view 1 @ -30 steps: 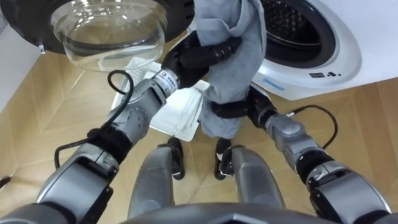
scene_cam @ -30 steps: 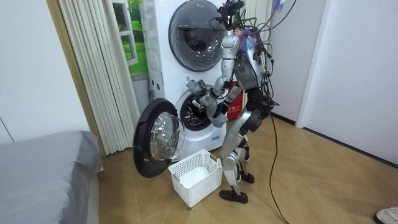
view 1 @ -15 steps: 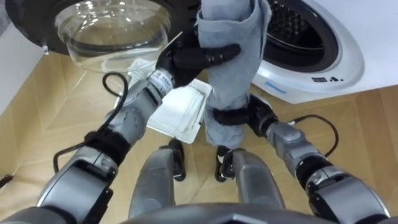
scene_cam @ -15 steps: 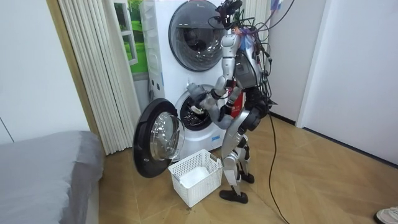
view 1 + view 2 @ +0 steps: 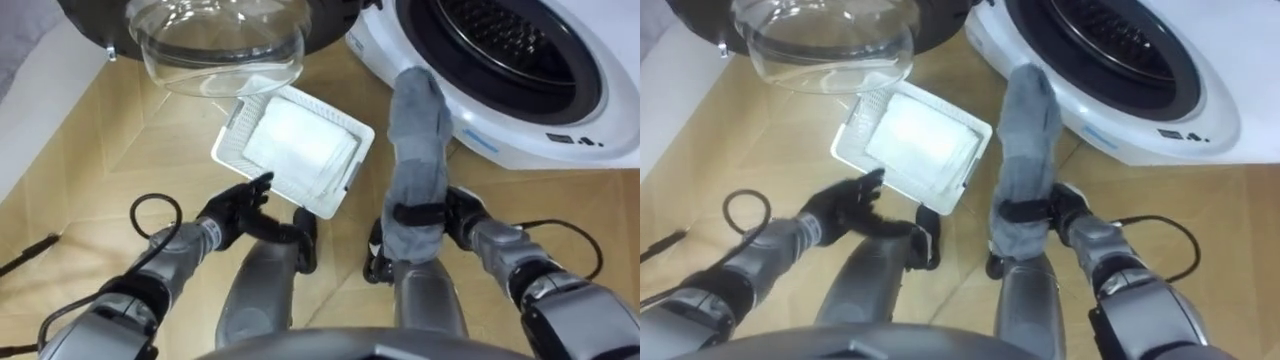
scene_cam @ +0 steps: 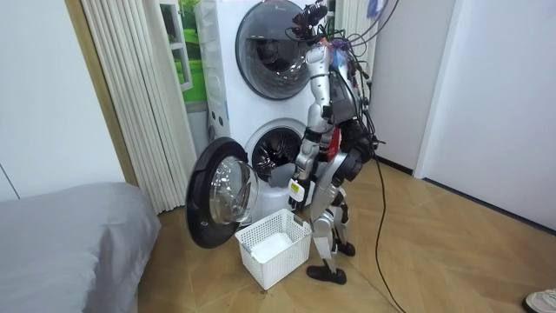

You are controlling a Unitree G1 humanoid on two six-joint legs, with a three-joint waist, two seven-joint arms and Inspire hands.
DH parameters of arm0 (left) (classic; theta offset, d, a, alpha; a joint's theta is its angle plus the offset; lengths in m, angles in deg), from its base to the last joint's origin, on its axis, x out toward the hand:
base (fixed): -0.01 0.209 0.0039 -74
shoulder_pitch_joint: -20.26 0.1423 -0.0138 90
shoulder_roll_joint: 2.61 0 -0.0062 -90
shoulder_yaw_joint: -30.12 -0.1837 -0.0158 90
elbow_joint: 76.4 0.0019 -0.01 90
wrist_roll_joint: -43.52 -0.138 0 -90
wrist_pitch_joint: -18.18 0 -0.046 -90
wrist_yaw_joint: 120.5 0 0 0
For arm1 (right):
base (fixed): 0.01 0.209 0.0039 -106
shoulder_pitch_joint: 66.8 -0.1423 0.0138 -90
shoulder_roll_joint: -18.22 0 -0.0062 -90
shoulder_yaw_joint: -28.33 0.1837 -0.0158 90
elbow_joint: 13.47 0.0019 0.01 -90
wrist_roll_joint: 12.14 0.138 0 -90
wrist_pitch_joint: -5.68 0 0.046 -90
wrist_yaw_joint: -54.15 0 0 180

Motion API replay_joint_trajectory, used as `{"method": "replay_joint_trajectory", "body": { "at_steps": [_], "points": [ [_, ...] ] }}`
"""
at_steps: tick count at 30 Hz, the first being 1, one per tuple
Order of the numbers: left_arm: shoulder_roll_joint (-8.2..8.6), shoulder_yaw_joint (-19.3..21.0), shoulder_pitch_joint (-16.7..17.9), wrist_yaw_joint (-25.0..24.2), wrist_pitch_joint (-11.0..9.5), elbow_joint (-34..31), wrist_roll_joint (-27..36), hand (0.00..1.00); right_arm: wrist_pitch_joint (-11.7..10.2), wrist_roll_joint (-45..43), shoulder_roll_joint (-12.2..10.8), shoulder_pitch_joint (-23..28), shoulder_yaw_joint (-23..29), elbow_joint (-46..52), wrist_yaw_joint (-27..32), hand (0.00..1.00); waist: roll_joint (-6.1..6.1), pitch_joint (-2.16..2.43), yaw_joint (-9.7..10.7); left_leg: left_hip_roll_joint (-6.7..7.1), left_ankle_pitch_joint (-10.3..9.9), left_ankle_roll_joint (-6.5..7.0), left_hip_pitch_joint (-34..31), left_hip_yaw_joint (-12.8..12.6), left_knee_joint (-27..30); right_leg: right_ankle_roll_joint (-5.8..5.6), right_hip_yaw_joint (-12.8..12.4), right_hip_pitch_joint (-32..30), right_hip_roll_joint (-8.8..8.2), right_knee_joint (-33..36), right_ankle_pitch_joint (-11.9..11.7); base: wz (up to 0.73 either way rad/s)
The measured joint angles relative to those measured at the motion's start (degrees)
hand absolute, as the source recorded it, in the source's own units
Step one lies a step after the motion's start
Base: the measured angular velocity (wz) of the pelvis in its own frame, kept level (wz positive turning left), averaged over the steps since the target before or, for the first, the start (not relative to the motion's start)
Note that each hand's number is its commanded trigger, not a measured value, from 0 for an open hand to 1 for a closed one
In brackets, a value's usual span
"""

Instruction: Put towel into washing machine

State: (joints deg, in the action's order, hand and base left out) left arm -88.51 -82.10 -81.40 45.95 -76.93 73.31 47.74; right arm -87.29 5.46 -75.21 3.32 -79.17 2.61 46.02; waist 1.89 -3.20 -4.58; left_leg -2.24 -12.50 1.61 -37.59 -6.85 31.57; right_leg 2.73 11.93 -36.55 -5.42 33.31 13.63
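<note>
Robot: stands upright before the lower washing machine point(image 6: 276, 156), with the basket by its feet.
Towel: the grey towel point(image 5: 417, 140) is bunched into a tall column that rises from the right hand. Its top droops in front of the machine's white front, just below the opening and outside the drum.
Right hand: the right hand point(image 5: 458, 212) has its dark fingers wrapped tight round the towel's lower part.
Left hand: the left hand point(image 5: 232, 207) is low on the left, fingers loosely spread and holding nothing, near the basket's near edge but apart from it.
Basket: the white basket point(image 5: 228, 128) sits on the wooden floor point(image 5: 120, 140), with nothing inside.
Door: the door point(image 5: 215, 45) is swung open to the far left, its glass bowl showing.
Drum: the drum point(image 5: 505, 35) is dark and open at the far right.
Bed: a grey bed point(image 6: 61, 235) lies at the room view's left.
</note>
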Motion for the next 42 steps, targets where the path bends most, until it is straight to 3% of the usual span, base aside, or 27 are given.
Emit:
{"method": "replay_joint_trajectory", "body": {
  "at_steps": [4, 9, 11, 14, 19, 23, 25, 26, 29, 32, 33, 39, 42],
  "points": [
    [-0.02, 0.07, -0.07, 3.12, -0.52, -0.27, -4.99, 0.00, 1.08, 3.23, 1.98, -1.59, 1.52, -0.88, -0.26, 1.00, -0.46, -0.27, 1.43, 1.18, 1.37, 0.71, 0.31, -0.02, -1.70, -0.34, 0.81, -0.06, -1.73, 0.27, 0.30, 0.16],
    [-0.21, 0.79, -0.12, 4.71, -1.19, -0.30, -6.06, 0.00, 2.28, 8.94, 2.89, -2.56, 3.25, -2.49, -0.14, 1.00, -1.84, -1.03, 1.19, 1.86, 1.99, 1.18, 0.08, -0.05, -1.97, -0.69, 0.80, -0.60, -2.46, 0.53, 0.28, 0.07],
    [-0.19, 1.12, -0.07, 5.71, -1.30, -0.41, -6.17, 0.00, 3.51, 11.02, 3.27, -3.58, 4.82, -2.48, -0.10, 1.00, -2.68, -0.98, 0.91, 2.28, 2.09, 1.36, -0.43, -0.13, -2.35, -0.83, 0.29, -1.71, -2.58, 1.39, 0.35, -0.02],
    [-0.17, 1.32, -0.09, 6.42, -1.49, -0.50, -6.11, 0.00, 3.75, 14.67, 4.16, -5.91, 5.39, -2.48, 0.25, 1.00, -2.96, -0.94, 1.35, 2.68, 2.38, 1.60, -1.63, -0.21, -1.84, -0.89, 0.51, -3.08, -3.54, 2.55, 0.41, 0.05],
    [-0.56, 1.26, 1.26, 8.47, -1.38, -3.46, -6.14, 0.00, 4.43, 17.16, 8.82, -10.52, 7.64, -2.36, 1.56, 1.00, -4.66, -0.85, 1.42, 3.87, 2.79, 2.16, -2.68, -0.81, -1.71, -1.35, -0.66, -5.24, -4.50, 4.55, 0.91, 0.03],
    [-1.59, 1.07, 1.93, 9.73, -1.44, -3.53, -6.06, 0.00, 5.73, 25.60, 10.93, -12.37, 10.47, -2.24, 4.24, 1.00, -6.64, -0.77, 1.55, 3.87, 2.83, 2.22, -1.63, -0.69, -1.65, -1.46, -0.31, -3.89, -4.47, 3.97, 0.85, 0.01],
    [-1.58, 1.03, 2.40, 10.80, -1.48, -3.66, -6.03, 0.00, 5.75, 29.72, 12.88, -13.78, 12.15, -2.16, 5.54, 1.00, -6.76, -0.78, 1.74, 3.86, 2.91, 2.37, -1.28, -0.76, -1.66, -1.65, 0.11, -3.30, -4.43, 3.67, 0.69, 0.05],
    [-1.58, 0.92, 2.54, 11.19, -1.45, -3.72, -5.97, 0.00, 6.92, 32.03, 13.53, -14.97, 12.15, -2.07, 5.61, 1.00, -6.92, -0.75, 1.79, 3.90, 2.98, 2.47, -1.13, -0.80, -1.74, -1.69, 0.03, -3.17, -4.44, 3.66, 0.61, 0.00],
    [-1.43, 0.95, 2.98, 12.26, -1.47, -4.61, -6.05, 0.00, 9.44, 38.60, 13.45, -17.64, 13.97, -1.84, 7.35, 1.00, -7.18, -0.84, 1.76, 4.08, 3.13, 2.68, -1.15, -0.96, -1.84, -1.77, -0.63, -3.54, -4.65, 4.20, 0.56, 0.00],
    [-1.05, 1.70, 3.36, 13.01, -1.47, -4.60, -6.06, 0.00, 10.65, 40.90, 13.45, -18.69, 14.43, -1.83, 8.44, 1.00, -7.25, -0.85, 2.03, 4.29, 3.23, 2.81, -1.15, -0.87, -1.81, -1.86, -0.53, -3.54, -4.95, 4.43, 0.61, 0.04],
    [-0.90, 1.84, 3.46, 13.20, -1.46, -4.62, -6.13, 0.00, 10.76, 40.90, 13.45, -18.84, 14.43, -1.68, 9.26, 0.00, -7.35, -0.84, 2.10, 4.51, 3.30, 2.91, -1.14, -1.00, -1.81, -1.95, -0.59, -3.66, -5.25, 4.67, 0.66, 0.03],
    [-0.60, 2.18, 3.76, 15.15, -1.40, -5.00, -6.17, 0.00, 12.38, 43.53, 13.45, -20.36, 14.90, 0.87, 15.25, 0.00, -7.89, -0.82, 3.28, 5.64, 3.80, 3.84, -1.70, -2.29, -1.76, -2.56, -0.88, -5.22, -7.06, 6.72, 1.09, 0.05],
    [-0.12, 2.94, 4.09, 16.01, -1.03, -4.99, -6.16, 0.00, 13.68, 51.42, 13.46, -22.50, 16.93, 0.53, 17.58, 0.00, -7.90, -0.81, 4.41, 6.09, 3.98, 4.24, -2.41, -2.17, -1.15, -2.95, -0.63, -5.66, -7.61, 7.44, 1.34, 0.16]
  ]
}}
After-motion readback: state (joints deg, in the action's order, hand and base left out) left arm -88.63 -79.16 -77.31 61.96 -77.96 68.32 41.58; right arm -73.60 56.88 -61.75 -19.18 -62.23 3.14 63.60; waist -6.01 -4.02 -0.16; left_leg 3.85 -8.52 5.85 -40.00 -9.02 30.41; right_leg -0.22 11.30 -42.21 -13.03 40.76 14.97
